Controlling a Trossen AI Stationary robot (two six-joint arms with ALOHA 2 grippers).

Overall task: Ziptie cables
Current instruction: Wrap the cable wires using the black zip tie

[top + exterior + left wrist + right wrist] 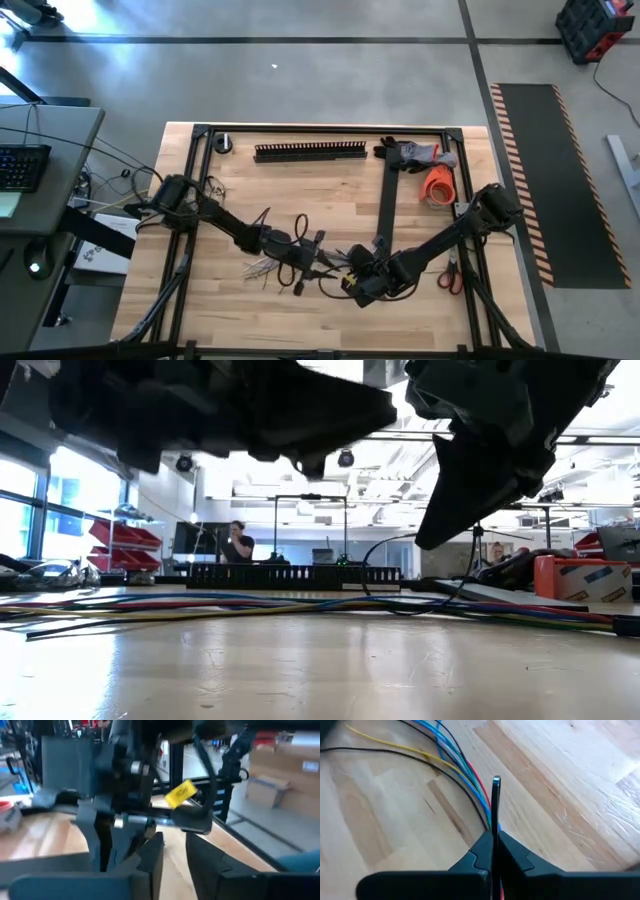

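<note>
The cables [285, 265] are a loose bundle of thin blue, red, yellow and black wires lying flat on the wooden table. They also show in the low view [300, 605] and the right wrist view [455, 760]. My left gripper [308, 250] hovers over the bundle with its fingers apart [175, 857] and nothing between them. My right gripper [352, 283] is just right of it, low over the cables' right end, shut on a thin dark zip tie [496, 800]. My right gripper pinches the zip tie between its two fingertips [496, 837]. The strip bends in a loop from the fingers down to the cables. The wires run in under the fingers; whether they touch them I cannot tell.
A black slotted duct [310, 151] lies at the far edge, with gloves [415, 154] and an orange tape roll [438, 186] at the far right. Scissors [450, 275] lie to the right. Black frame rails [387, 200] cross the table. People stand in the room behind.
</note>
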